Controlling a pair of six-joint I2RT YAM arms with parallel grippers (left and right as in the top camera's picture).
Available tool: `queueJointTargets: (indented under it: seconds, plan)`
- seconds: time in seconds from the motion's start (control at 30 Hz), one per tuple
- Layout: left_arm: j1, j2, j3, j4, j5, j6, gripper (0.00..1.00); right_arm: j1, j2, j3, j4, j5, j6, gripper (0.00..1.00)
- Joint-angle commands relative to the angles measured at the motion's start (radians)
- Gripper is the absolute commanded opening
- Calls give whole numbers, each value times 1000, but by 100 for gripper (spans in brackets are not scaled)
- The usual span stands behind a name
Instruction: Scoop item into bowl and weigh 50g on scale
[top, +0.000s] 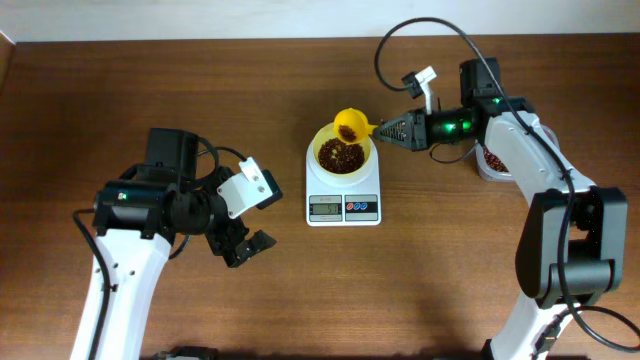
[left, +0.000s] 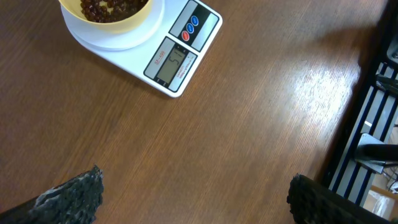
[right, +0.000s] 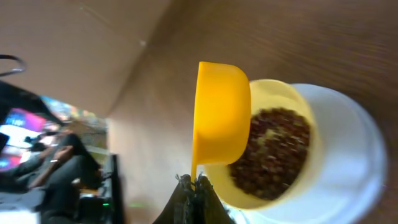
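R pincer (top: 399, 129) clamps scoop (top: 350, 124), tipped over bowl (top: 320, 143) just ahead; beans (top: 341, 156) in, on scale (top: 330, 190). L pincer (top: 248, 248) spread, empty. 50g unconfirmed.

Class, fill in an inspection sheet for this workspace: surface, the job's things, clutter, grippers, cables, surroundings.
Surface: brown wooden table.
Job's things: yellow bowl holding beans sits on the white scale; reading about 50. A tub of beans is partly hidden behind the right arm.
Clutter: nothing seen.
Grippers: right gripper shut on the yellow scoop, tipped over the bowl; left gripper open, empty.
Cables: black cable loops above the right arm.
Surroundings: blurred room beyond the table edge.
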Motion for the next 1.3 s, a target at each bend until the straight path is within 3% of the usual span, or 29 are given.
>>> queueJointTargets:
  seconds: [0.0,0.33,0.57,1.03,1.27]
  plan:
    - [-4,-4,13,-1,18,16,99,12,2,2,-1,125,-74,4]
    - [-4,-4,13,-1,18,16,99,141,2,2,0,519,-219,4]
    - [-4,-4,13,-1,18,16,99,167,2,2,25,575,-327,4]
    - [-4,-4,13,-1,18,16,99,205,-58,2,-96,533,-326,4]
    - [-4,-4,13,-1,18,16,99,206,-58,2,-9,599,-420,4]
